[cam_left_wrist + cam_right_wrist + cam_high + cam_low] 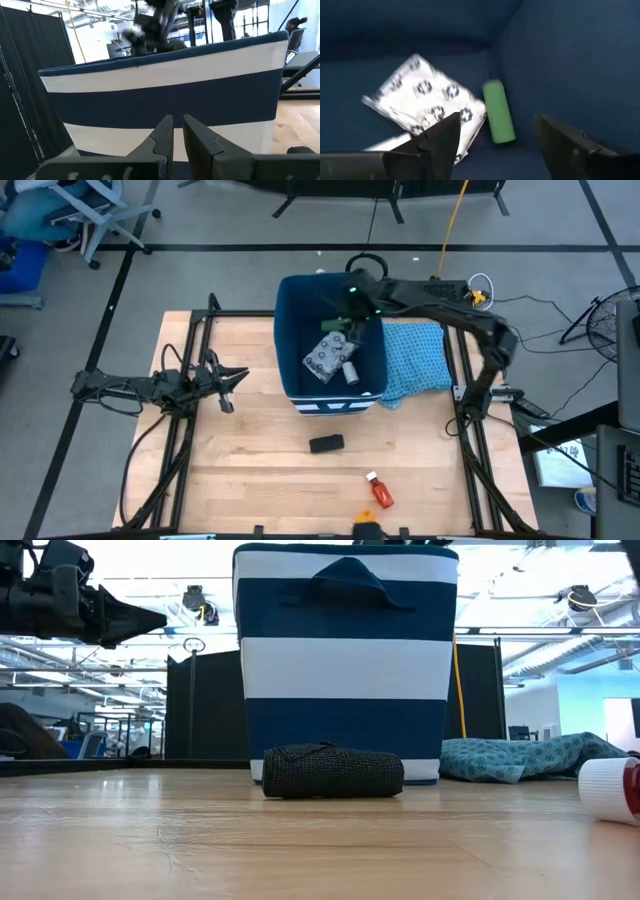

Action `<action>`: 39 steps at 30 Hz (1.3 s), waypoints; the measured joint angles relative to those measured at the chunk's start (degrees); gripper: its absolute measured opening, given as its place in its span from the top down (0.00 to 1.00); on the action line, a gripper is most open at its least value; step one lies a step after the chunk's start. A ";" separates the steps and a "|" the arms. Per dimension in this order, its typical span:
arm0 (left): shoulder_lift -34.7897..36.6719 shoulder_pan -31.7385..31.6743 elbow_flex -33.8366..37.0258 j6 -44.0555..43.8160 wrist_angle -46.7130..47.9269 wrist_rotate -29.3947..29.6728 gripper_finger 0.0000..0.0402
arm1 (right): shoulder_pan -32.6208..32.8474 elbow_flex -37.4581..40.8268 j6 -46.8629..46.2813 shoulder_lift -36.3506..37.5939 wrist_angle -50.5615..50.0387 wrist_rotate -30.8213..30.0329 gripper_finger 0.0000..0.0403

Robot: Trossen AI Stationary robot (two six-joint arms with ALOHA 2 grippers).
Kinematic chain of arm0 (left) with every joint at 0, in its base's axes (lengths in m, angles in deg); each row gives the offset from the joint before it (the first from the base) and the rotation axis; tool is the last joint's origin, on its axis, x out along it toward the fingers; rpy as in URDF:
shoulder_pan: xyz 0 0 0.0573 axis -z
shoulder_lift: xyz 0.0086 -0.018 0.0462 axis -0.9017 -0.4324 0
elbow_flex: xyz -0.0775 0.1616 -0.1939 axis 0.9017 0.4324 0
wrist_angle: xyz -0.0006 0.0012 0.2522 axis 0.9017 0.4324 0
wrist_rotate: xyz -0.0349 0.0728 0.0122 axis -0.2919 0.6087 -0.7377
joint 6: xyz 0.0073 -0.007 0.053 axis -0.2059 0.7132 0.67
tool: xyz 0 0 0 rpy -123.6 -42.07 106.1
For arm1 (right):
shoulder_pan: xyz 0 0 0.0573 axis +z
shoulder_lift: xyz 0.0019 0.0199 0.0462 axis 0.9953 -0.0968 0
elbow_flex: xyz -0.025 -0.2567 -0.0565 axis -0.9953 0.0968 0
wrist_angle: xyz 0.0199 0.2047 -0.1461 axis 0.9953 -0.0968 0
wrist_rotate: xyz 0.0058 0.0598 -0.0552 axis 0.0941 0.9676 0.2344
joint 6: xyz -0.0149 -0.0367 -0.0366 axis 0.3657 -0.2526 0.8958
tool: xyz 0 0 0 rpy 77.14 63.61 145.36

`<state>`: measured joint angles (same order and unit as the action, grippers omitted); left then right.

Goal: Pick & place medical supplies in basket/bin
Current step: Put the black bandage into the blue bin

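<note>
The dark blue bin with white stripes [296, 330] stands at the table's far middle. My right gripper [350, 315] hovers over its inside, open and empty [497, 145]. Below the gripper are the green cylinder [498, 117], the white patterned packet [427, 107] and a small white bottle [350, 371], all on the bin's floor. The black oblong piece [326, 443] lies on the table in front of the bin [332, 772]. An orange bottle with a white cap [380, 494] lies nearer the near edge. My left gripper [235, 376] waits left of the bin, shut [177, 137].
The light blue cloth [415, 355] lies bunched right of the bin, against its wall. Another orange item [368, 530] sits at the table's near edge. Black frame rails run along both table sides. Bare wood lies between the bin and the near edge.
</note>
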<state>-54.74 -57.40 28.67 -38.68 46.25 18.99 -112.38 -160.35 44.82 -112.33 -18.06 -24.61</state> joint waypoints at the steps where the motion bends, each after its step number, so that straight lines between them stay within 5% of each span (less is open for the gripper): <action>1: 0.00 0.02 0.00 0.00 -0.02 0.00 0.88 | 0.22 -0.02 -0.49 2.00 -0.12 0.13 0.40; 11: 0.00 0.00 0.00 0.55 -0.02 0.00 0.88 | 3.17 -0.06 -5.99 22.85 -3.98 0.36 0.50; 20: 0.00 0.00 0.00 0.46 -0.02 0.00 0.88 | 7.50 6.69 -14.01 41.44 -8.95 6.66 0.87; 23: 0.00 0.00 0.00 0.42 -0.02 0.00 0.88 | 9.42 14.50 -14.82 48.62 -6.43 9.62 0.98; 33: 0.00 0.02 0.00 0.02 -0.05 0.00 0.88 | 13.81 54.62 -23.59 74.97 19.98 12.54 0.99; 39: 0.00 0.02 0.00 -0.38 -0.05 -0.01 0.88 | 15.08 74.80 -26.42 82.71 42.54 13.85 1.00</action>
<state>-54.74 -57.38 28.67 -39.06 46.20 18.98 -97.30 -85.55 18.40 -29.62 24.47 -10.76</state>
